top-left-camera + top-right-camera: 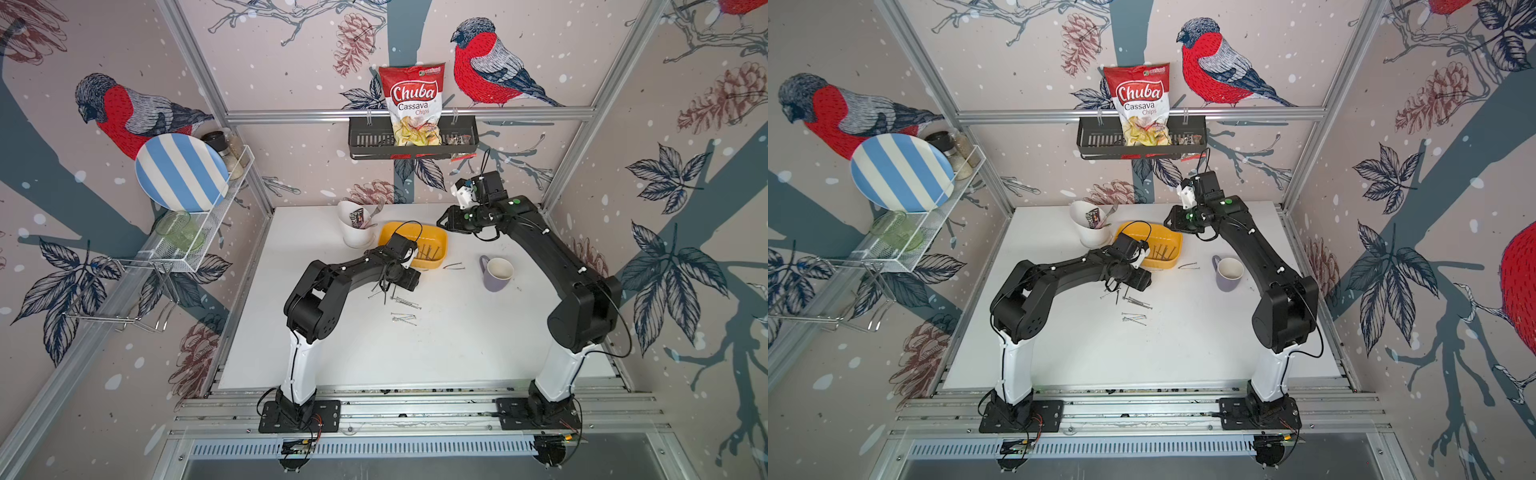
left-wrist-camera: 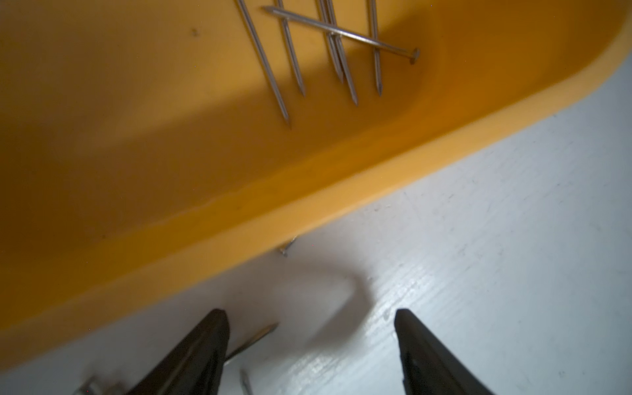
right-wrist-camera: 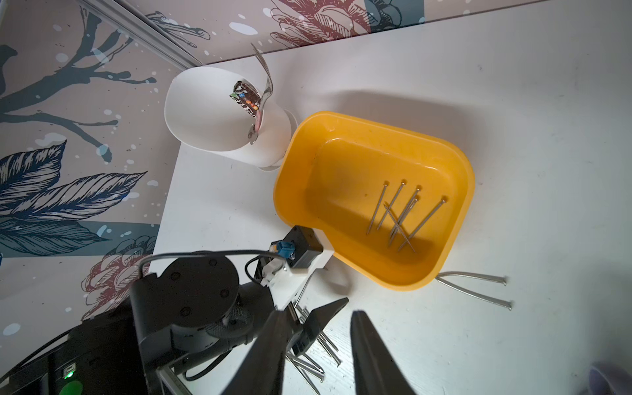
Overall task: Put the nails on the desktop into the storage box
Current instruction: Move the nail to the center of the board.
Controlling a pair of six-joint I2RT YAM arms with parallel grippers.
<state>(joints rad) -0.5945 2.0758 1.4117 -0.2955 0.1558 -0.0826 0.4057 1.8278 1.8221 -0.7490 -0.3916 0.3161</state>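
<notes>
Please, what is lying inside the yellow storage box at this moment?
About six or seven nails lie on the floor of the storage box, near one end, one crossing the others. The rest of the floor is bare. The left arm covers one corner.

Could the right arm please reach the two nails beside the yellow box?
Probably yes: the two nails lie on bare desktop beside the storage box, and the part open right gripper hangs nearby, unobstructed.

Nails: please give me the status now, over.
Left tool open, empty, low by loose nails on desktop. Right tool part open, empty. Storage box holds several nails. Mug stands apart from box.
</notes>
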